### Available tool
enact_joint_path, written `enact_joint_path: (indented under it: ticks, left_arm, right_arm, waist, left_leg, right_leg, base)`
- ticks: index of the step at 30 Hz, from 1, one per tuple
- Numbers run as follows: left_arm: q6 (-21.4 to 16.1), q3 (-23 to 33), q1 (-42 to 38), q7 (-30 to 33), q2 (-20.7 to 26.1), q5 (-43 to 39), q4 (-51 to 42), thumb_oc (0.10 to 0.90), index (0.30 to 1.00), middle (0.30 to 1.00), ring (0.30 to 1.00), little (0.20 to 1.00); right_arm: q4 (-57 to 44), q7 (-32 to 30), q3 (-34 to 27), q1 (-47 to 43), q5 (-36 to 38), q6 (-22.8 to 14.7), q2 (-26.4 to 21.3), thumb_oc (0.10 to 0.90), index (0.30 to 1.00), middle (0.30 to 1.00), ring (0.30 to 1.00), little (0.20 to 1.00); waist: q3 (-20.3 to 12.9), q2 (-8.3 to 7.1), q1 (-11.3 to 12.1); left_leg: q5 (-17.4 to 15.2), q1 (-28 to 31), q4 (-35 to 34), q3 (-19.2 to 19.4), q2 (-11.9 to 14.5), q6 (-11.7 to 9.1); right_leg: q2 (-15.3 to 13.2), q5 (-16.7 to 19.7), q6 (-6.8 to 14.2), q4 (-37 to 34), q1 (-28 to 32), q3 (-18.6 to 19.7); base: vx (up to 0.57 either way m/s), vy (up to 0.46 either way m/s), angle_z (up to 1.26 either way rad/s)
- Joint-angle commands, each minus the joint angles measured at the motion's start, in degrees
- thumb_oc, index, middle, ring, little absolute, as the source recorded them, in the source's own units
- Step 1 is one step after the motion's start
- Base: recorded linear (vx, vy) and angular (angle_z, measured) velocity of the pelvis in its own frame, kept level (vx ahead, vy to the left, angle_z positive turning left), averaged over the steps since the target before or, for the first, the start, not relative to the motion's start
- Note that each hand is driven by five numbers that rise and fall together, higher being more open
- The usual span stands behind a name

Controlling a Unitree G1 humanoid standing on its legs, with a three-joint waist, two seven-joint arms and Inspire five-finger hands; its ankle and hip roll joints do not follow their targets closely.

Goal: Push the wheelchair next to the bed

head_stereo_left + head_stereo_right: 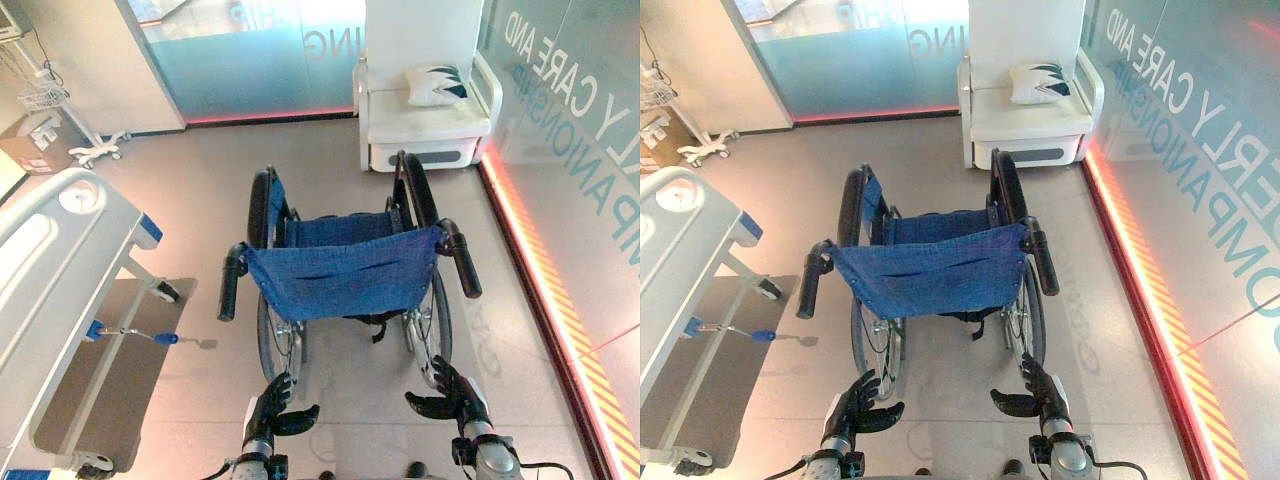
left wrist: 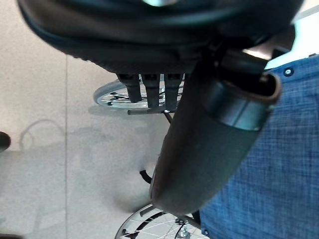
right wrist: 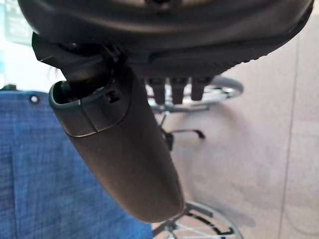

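Left hand [image 1: 275, 405] and right hand [image 1: 450, 392], both loosely open with thumbs spread and grasping nothing, hover short of the blue wheelchair [image 1: 345, 270] directly ahead of their fingertips, the bed [image 1: 50, 270] lying beyond the left hand's outer side.

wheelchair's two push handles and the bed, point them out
left push handle [image 1: 231, 283]: left eye view, middle of the black grip.
right push handle [image 1: 464, 266]: left eye view, middle of the black grip.
bed [image 1: 52, 255]: left eye view, white end board.

The dark left hand [image 2: 149, 35] holds its fingers [image 2: 152, 89] loose, touching nothing. Past it is the wheelchair [image 2: 279, 174], with blue cloth and a shiny wheel [image 2: 107, 94], on the grey floor [image 2: 45, 149].
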Motion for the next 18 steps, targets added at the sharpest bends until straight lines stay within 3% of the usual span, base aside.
enact_joint_path:
  ticks: [1,9,12,14,18]
  left_arm:
    - [-3.4,1.3,-5.1,1.5,0.5,-0.1,0.5,0.800,0.900,0.900,0.900,0.900]
    - [-4.0,1.5,-5.6,-0.9,0.2,-1.4,0.6,0.800,0.900,0.900,0.900,0.900]
    - [-4.3,2.0,-5.8,1.0,0.4,-2.4,0.4,0.800,0.900,0.900,0.900,0.900]
    - [-4.2,3.0,-6.0,2.3,0.9,-2.9,0.1,0.800,0.900,0.900,0.900,0.900]
    - [-3.6,4.7,-6.4,3.8,1.8,-3.8,-0.4,0.800,0.900,0.900,0.900,0.900]
  right_arm:
    - [-2.7,-0.2,1.2,-4.2,2.0,-5.5,0.0,0.800,0.900,0.900,0.900,0.900]
    - [-3.7,0.7,0.9,-4.2,5.8,-5.4,0.3,0.800,0.900,0.900,0.900,0.900]
    - [-4.0,0.6,0.4,-4.4,7.6,-3.6,0.2,0.800,0.900,0.900,0.900,0.900]
    - [-4.3,3.6,-0.6,-4.1,12.0,-0.9,0.3,0.800,0.900,0.900,0.900,0.900]
    - [-5.6,2.6,-2.2,-4.1,13.5,-2.1,-0.1,0.800,0.900,0.900,0.900,0.900]
  waist:
    - [1.0,-3.44,0.3]
    - [1.8,-3.56,0.5]
    - [1.8,-3.48,0.4]
    - [1.7,-3.67,0.3]
    - [1.7,-3.88,0.2]
  left_leg:
    - [-0.2,-2.9,1.4,1.0,-2.9,-0.9]
    - [0.0,-3.5,1.6,0.8,-3.0,-1.0]
    - [0.1,-3.2,1.4,1.0,-3.0,-1.1]
    - [0.1,-3.0,1.5,1.1,-3.0,-1.1]
    - [0.1,-2.7,1.5,1.4,-2.9,-1.2]
  right_leg:
    - [-1.7,-2.7,-0.1,4.1,1.3,0.1]
    - [-2.1,-2.2,0.0,3.9,0.9,-0.2]
    - [-2.1,-2.1,0.1,3.7,1.1,0.0]
    - [-2.1,-2.0,0.1,3.6,1.3,0.1]
    - [-2.0,-1.9,0.2,3.6,1.5,0.3]
  base:
    - [0.00,0.000,0.00]
    - [-0.01,-0.007,0.07]
    - [0.00,0.000,0.00]
    - [0.00,0.000,0.00]
    - [0.00,0.000,0.00]
